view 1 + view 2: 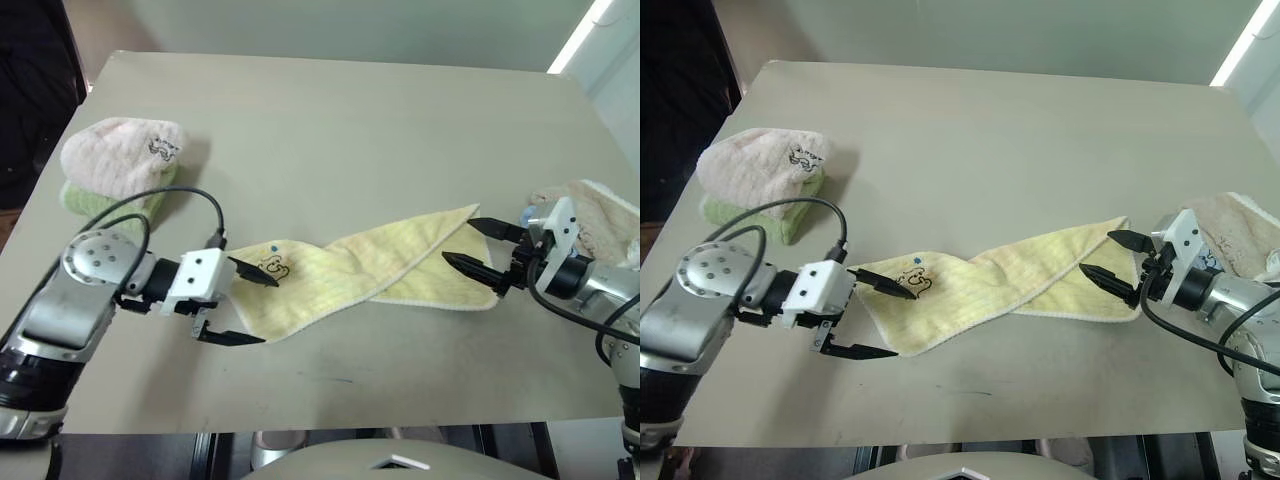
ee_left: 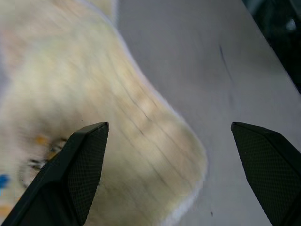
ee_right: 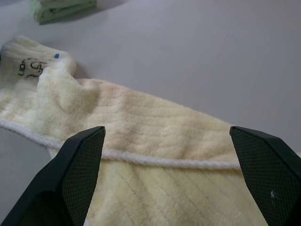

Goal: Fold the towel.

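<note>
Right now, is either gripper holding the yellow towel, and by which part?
Nothing is held. Left gripper and right gripper are both open at opposite ends of the towel.

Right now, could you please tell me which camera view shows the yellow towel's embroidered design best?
The right eye view: the embroidered design sits clear near the yellow towel's end, just beyond the left pincer. The left eye view shows it partly behind a pincer finger. The right wrist view shows it far off at the edge; the left wrist view shows it blurred.
</note>
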Available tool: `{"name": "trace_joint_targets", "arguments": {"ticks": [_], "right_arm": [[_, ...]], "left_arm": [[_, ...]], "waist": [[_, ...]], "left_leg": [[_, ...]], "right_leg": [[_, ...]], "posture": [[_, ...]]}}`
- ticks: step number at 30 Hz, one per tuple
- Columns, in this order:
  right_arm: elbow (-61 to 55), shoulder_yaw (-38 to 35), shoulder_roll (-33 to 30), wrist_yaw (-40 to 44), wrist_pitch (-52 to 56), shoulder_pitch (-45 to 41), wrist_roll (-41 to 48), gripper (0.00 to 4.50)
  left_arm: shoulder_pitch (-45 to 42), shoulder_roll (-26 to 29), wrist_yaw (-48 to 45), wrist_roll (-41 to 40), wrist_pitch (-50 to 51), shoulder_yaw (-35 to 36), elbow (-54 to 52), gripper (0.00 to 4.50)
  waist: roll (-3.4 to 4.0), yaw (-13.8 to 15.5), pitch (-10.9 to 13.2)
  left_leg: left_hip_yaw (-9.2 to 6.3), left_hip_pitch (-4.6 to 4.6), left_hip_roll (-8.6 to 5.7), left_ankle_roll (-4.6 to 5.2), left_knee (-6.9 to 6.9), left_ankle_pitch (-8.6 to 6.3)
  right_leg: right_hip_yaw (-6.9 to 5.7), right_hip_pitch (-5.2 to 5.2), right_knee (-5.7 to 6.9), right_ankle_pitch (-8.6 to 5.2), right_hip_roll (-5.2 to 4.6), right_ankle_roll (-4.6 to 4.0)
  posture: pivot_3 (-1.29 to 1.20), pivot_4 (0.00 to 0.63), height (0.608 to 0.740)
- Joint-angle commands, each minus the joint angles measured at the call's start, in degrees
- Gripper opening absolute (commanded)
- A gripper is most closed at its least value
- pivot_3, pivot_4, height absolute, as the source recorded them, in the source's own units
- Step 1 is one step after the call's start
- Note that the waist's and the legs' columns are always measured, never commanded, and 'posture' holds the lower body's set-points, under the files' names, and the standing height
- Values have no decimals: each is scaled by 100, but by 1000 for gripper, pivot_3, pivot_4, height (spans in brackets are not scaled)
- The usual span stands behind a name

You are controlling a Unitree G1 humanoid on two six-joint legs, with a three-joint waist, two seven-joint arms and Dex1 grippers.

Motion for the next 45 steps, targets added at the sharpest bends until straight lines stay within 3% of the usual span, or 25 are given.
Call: {"name": "trace_joint_targets", "arguments": {"ticks": [1, 7, 15, 20, 30, 35, 45], "right_arm": [[-300, -209, -11, -124, -23, 91, 56, 4500], [-484, -368, -2, -229, -18, 362, 119, 4500], [-495, -393, -17, -219, -6, 392, 150, 4500], [-374, -284, -46, -140, -24, 224, 142, 4500], [-181, -184, -93, -25, -89, 7, 38, 4500], [-74, -129, -102, -22, -198, -121, -111, 4500], [1932, 825, -620, -70, -2300, -1176, -2373, 4500]], "left_arm": [[-251, 119, -425, 248, -309, -350, 171, 4480], [-373, -46, -376, 600, -559, -831, 362, 4480], [-157, 276, -439, 461, -484, -947, 15, 4480], [-118, 200, -212, 610, -880, -841, 173, 3426], [-131, 96, -40, 469, -818, -665, 191, 26], [-40, 35, 137, 504, -876, -571, 224, 26], [50, 139, 258, 527, -947, -232, 365, 26]], "waist": [[0, -4, 0], [5, -11, -3], [14, -31, -9], [15, -39, -9], [15, -40, -9], [15, -41, -9], [17, -52, -9]], "left_leg": [[0, -13, 2, 0, 0, 0], [-2, -48, 4, 4, 3, -3], [-1, -55, 4, 5, 5, -5], [-2, -54, 5, 5, 10, -5], [-3, -55, 6, 5, 10, -5], [-2, -54, 7, 5, 12, -5], [-3, -46, 15, 8, 16, -3]], "right_leg": [[0, -15, 1, 2, 1, 0], [0, -46, 0, 11, 1, 13], [0, -52, 0, 12, 2, 15], [1, -53, 1, 14, 2, 15], [1, -54, 2, 16, 2, 14], [1, -54, 3, 18, 2, 14], [0, -58, 11, 51, 2, 1]], "posture": [[0, 150, 740], [0, 150, 740], [0, 150, 740], [0, 150, 740], [0, 150, 740], [0, 150, 740], [0, 150, 740]]}}
